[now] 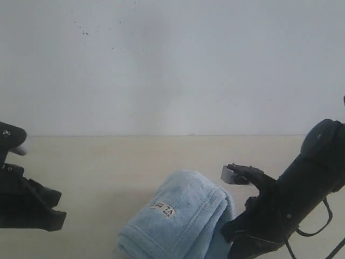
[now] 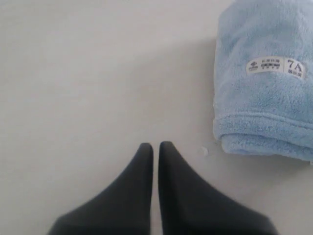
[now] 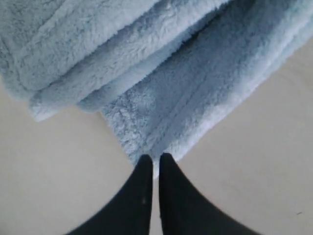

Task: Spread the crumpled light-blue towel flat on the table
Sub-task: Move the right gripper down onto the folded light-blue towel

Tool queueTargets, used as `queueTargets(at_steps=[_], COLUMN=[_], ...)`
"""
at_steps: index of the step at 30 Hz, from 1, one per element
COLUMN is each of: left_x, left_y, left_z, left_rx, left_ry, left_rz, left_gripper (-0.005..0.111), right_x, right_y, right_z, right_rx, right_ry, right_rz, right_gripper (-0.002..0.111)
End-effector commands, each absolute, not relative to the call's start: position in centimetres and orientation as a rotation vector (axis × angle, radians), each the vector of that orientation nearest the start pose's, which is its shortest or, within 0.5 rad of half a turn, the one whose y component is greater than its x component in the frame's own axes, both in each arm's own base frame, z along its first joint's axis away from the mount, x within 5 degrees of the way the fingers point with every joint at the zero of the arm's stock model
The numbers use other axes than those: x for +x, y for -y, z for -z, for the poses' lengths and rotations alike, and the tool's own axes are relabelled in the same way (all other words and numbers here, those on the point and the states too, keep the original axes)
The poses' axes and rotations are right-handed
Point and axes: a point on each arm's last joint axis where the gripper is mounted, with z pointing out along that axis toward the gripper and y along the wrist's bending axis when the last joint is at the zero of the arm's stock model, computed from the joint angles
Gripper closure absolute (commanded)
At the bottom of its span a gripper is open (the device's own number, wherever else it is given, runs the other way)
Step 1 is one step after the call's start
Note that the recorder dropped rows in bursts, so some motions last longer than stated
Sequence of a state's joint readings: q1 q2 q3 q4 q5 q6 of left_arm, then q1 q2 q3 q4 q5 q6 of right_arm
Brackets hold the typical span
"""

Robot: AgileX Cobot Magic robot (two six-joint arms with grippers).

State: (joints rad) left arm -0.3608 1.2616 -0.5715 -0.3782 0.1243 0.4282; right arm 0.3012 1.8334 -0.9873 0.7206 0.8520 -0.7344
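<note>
Closed left claw (image 2: 155, 147) hovers over bare table (image 2: 73, 73), near the towel (image 1: 183, 216) but not touching it. The bundled towel lies at near-centre, label (image 1: 164, 209) up, long axis diagonal from near-left to far-right. Just right of it, the right claw (image 3: 155, 159) is shut, tips at the hem edge; whether it pinches fabric is unclear. Right arm (image 1: 291, 205) slants down leftward.

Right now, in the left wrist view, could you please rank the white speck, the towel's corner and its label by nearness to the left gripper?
1. White speck, on the table beside the left gripper.
2. Towel's corner, just past the speck.
3. Label, farther in on the towel.
</note>
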Motion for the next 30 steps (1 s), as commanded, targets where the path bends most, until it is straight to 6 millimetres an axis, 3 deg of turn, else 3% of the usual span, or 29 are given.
queueTargets(at_steps=[1,2,4,12,21,30], left_x=[22.9,22.9,22.9,22.9,22.9,22.9], left_y=[9.6,9.6,9.7,9.7,9.7,9.7], left_z=[-21.7,-21.8,-21.8,-21.8,-21.8,-21.8], left_rx=[0.501,0.487,0.462,0.436,0.434,0.434], left_ry=[-2.303,-2.310,-2.317,-2.320,-2.316,-2.316], left_rz=[0.249,0.262,0.280,0.296,0.294,0.294], left_gripper=[0.103,0.103,0.103,0.103,0.103,0.103], right_x=[29.5,29.7,29.8,30.2,30.1,30.1], right_y=[-13.9,-13.9,-13.8,-13.7,-14.0,-14.2], right_z=[-15.0,-15.0,-14.9,-14.7,-13.6,-12.6], right_rx=[-0.797,-0.776,-0.754,-0.700,-0.674,-0.671], right_ry=[-2.797,-2.793,-2.787,-2.771,-2.819,-2.841], right_rz=[-0.726,-0.713,-0.701,-0.667,-0.736,-0.761], right_gripper=[0.079,0.066,0.058,0.059,0.090,0.091])
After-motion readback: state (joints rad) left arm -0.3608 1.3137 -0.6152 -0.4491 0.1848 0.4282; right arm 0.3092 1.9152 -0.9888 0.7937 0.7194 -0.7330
